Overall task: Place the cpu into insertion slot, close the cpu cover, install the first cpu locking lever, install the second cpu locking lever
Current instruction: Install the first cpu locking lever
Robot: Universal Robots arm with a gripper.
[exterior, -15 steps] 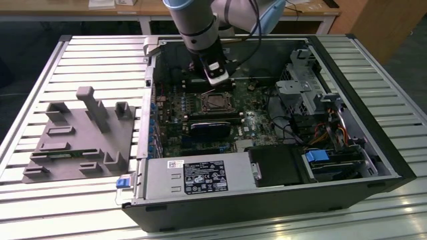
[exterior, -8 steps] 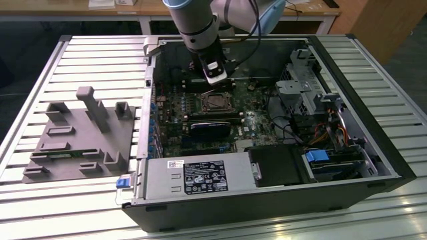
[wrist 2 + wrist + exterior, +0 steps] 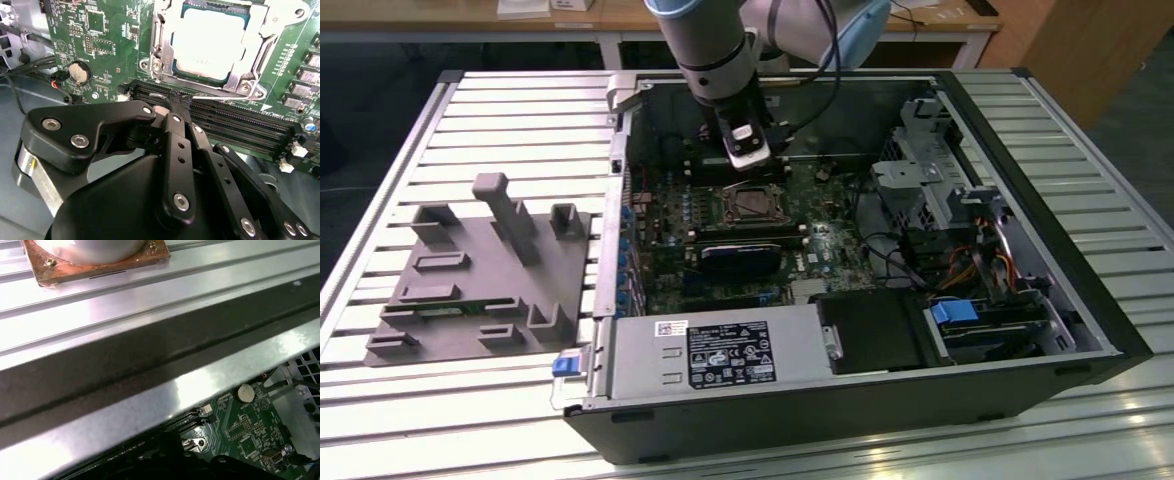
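Second wrist view: looking past the black jointed gripper (image 3: 177, 102) onto the green circuit board (image 3: 100, 40).
Flat square cpu with pale silver metal top (image 3: 210, 42): seated level inside the square, shiny-rimmed insertion slot (image 3: 726, 205), so nothing left to carry.
Thin silvery cpu cover frame (image 3: 240, 84): lying flat around the chip's edges, with the metal top showing through the square cut-out; apparently lowered to clamp the chip in place.
Thin bright wire locking lever (image 3: 225, 99): stretched along the socket edge nearest the long black memory slots (image 3: 240, 127); latched or not, impossible to tell.
Fingers (image 3: 172, 150): pressed together into one narrow tip, pinching nothing; probably kept so to work as a pusher on the thin lever rather than as a clamp.
Gripper position: tip just beside that lever's end, between socket and memory slots; contact unclear.
Exterior view: wrist hanging inside the open black computer case (image 3: 1067, 330), just beside the socket.
Task stage, by judgement: chip and cover done, lever work in hand.
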